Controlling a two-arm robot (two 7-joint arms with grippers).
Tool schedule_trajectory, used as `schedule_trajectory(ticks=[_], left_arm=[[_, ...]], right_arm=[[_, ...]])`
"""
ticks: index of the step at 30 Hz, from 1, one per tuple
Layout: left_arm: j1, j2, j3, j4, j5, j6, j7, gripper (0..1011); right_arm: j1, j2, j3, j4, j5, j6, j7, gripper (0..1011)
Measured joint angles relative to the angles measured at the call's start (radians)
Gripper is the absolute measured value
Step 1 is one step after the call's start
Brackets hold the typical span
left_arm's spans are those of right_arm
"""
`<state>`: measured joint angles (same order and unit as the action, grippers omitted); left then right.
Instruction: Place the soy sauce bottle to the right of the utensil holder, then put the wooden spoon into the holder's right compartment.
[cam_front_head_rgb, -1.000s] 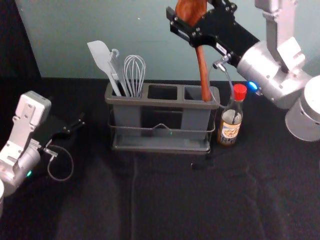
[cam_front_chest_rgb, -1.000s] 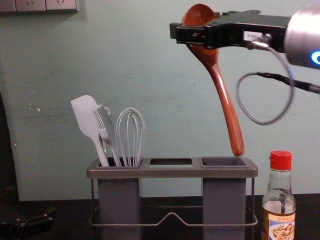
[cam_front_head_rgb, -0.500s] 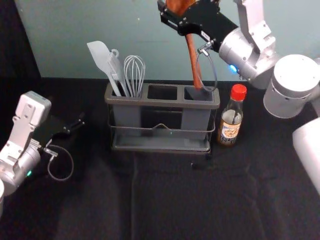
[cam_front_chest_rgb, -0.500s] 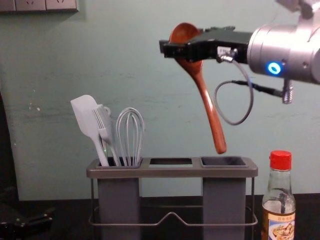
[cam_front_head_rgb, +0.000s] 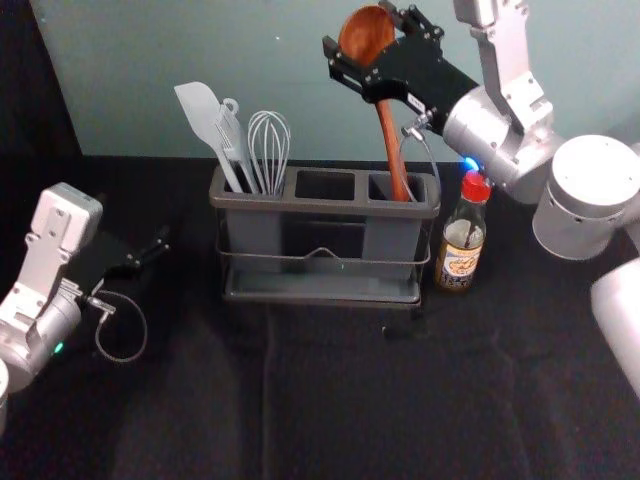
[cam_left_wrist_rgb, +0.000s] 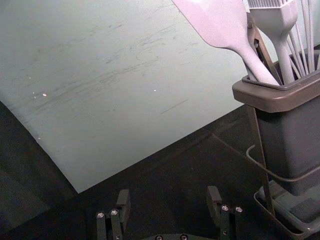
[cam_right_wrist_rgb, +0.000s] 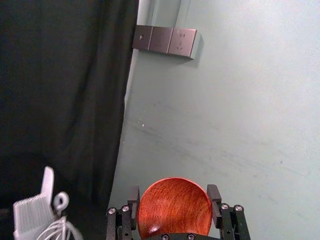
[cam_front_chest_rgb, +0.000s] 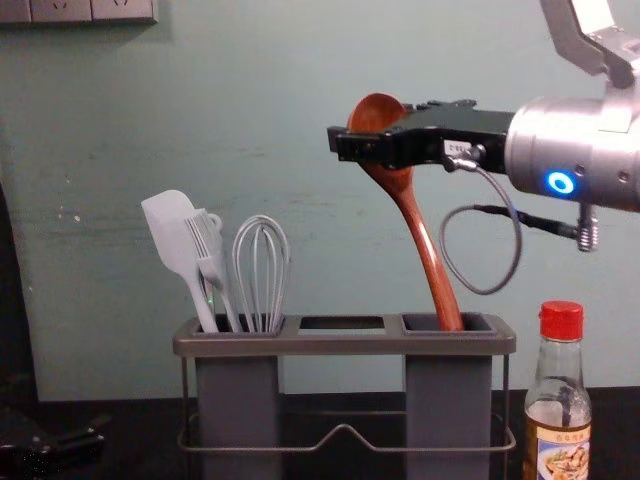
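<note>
At the three o'clock end of the utensil holder (cam_front_head_rgb: 325, 205), with twelve toward the wall (cam_front_head_rgb: 220, 80), the wooden spoon (cam_front_head_rgb: 388, 130) slants down to the right compartment (cam_front_head_rgb: 385, 235), bowl up and handle down. Its lower end is at the mouth of that compartment; how deep it sits I cannot tell.

The right pincer (cam_front_head_rgb: 357, 32) hangs above the holder, between twelve and one o'clock from its middle. It is pinching the spoon by the bowl: the right wrist view has the right pincer (cam_right_wrist_rgb: 174, 200) with a finger against either side of the rounded wood. In the chest view the spoon leans, its bowl toward eleven o'clock and its handle tip toward five.

Just beside the holder at three o'clock, the soy sauce bottle (cam_front_head_rgb: 460, 250) stands upright on the black-covered counter (cam_front_head_rgb: 350, 400), red cap (cam_front_head_rgb: 475, 186) on top and some dark liquid inside.

In the nine o'clock compartment stand a pale spatula (cam_front_head_rgb: 205, 118), a brush (cam_front_head_rgb: 232, 140) and a whisk (cam_front_head_rgb: 269, 148). The middle compartment (cam_front_head_rgb: 325, 184) lies between the two end ones.

Well apart from the holder, at nine o'clock, the left pincer (cam_front_head_rgb: 160, 243) is parked low over the counter, its two fingers spread wide.
</note>
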<state>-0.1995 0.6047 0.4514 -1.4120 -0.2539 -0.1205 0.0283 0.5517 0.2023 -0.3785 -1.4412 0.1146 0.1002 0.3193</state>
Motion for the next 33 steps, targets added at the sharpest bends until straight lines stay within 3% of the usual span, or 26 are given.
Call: schedule_trajectory(ticks=[7,13,21,33], left_arm=[[0.0,0.0,0.0,0.0,0.0,0.0,0.0,1005],[0.0,0.0,0.0,0.0,0.0,0.0,0.0,1005],[0.0,0.0,0.0,0.0,0.0,0.0,0.0,1005],[0.0,0.0,0.0,0.0,0.0,0.0,0.0,1005]], right_arm=[[-0.052,0.041,0.018,-0.096,0.034,0.06,0.023,838],[-0.089,0.091,0.034,-0.2,0.082,0.151,0.053,838],[-0.131,0.154,0.056,-0.285,0.154,0.261,0.087,837],[-0.178,0.204,0.049,-0.304,0.174,0.287,0.063,837]])
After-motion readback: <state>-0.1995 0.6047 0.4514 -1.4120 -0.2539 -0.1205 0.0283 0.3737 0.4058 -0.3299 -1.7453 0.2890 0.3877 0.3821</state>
